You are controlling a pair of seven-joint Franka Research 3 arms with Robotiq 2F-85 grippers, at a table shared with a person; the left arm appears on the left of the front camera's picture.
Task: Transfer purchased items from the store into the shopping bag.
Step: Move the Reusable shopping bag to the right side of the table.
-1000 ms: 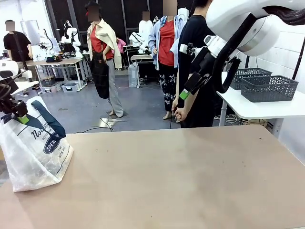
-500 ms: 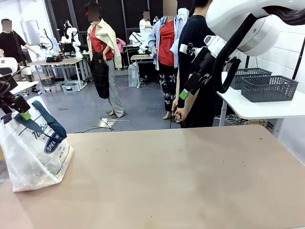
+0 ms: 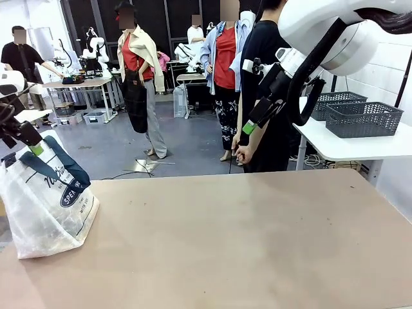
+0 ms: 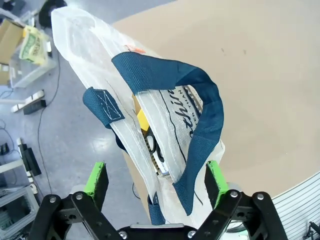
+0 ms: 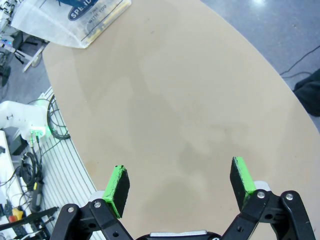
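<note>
One shopping bag [image 3: 48,206] sits at nine o'clock on one table [image 3: 244,244]. It has two blue handles [image 4: 200,125]. Two grey baskets [image 3: 364,118] sit at three o'clock.

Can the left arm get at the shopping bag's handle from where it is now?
Probably yes: the left end effector is open just above the shopping bag, with the navy handle between its fingers and nothing in the way.

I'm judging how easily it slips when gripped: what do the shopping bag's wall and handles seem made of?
The shopping bag wall looks like thin translucent whitish plastic, crinkled, with contents showing dimly through. Its handles look like navy woven webbing, matte, with visible weave and a stitched end patch.
</note>
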